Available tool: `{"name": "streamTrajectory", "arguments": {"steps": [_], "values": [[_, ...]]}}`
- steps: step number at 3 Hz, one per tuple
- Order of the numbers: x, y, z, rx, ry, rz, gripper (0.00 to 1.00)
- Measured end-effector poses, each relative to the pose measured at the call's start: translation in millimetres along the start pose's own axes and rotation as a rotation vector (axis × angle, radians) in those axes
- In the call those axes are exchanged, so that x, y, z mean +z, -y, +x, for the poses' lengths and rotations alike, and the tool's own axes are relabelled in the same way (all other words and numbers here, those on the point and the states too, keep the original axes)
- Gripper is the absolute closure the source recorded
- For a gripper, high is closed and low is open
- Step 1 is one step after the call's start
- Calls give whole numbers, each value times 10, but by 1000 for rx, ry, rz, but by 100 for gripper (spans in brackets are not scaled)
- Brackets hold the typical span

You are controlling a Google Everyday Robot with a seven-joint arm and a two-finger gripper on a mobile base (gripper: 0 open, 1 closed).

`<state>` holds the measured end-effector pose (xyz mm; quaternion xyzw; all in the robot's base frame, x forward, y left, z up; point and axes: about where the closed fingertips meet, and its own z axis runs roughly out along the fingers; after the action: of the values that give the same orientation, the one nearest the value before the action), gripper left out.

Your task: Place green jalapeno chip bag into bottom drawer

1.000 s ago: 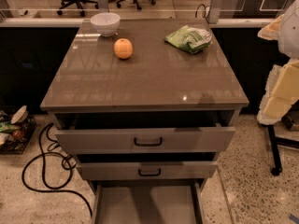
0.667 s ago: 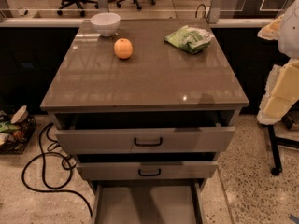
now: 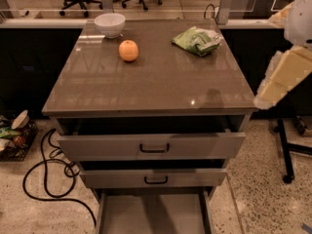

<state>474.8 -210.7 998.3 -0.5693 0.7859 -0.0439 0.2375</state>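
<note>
Since the earlier frame only my arm (image 3: 285, 77) has shifted, a little upward at the right edge of the view; everything on the worktop (image 3: 156, 84) lies where it lay. That cream-coloured stretch of arm hangs just off the worktop's right side, touching nothing I can see. My pincer itself is fully open and gripping nothing. The green jalapeno chip bag (image 3: 197, 39) lies crumpled near the far right corner of the worktop, apart from the other things. An orange fruit (image 3: 128, 50) sits to its left, toward the far middle, and a white bowl (image 3: 109, 24) stands beyond that at the far left edge. Below the worktop all three drawers are pulled out by different amounts: the top drawer (image 3: 151, 146) slightly, the middle drawer (image 3: 153, 178) slightly too, each with a black handle, and the bottom drawer (image 3: 153, 213) farthest toward me, its plain grey floor bare. A black cable (image 3: 46, 174) loops on the speckled floor to the left.
</note>
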Motion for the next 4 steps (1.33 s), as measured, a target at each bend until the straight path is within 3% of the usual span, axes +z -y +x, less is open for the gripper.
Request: {"name": "streamTrajectory", "arguments": {"steps": [2, 3, 4], "values": [[143, 608, -170, 197, 236, 140, 0], [110, 694, -218, 204, 262, 173, 0], [110, 694, -219, 204, 263, 173, 0]]}}
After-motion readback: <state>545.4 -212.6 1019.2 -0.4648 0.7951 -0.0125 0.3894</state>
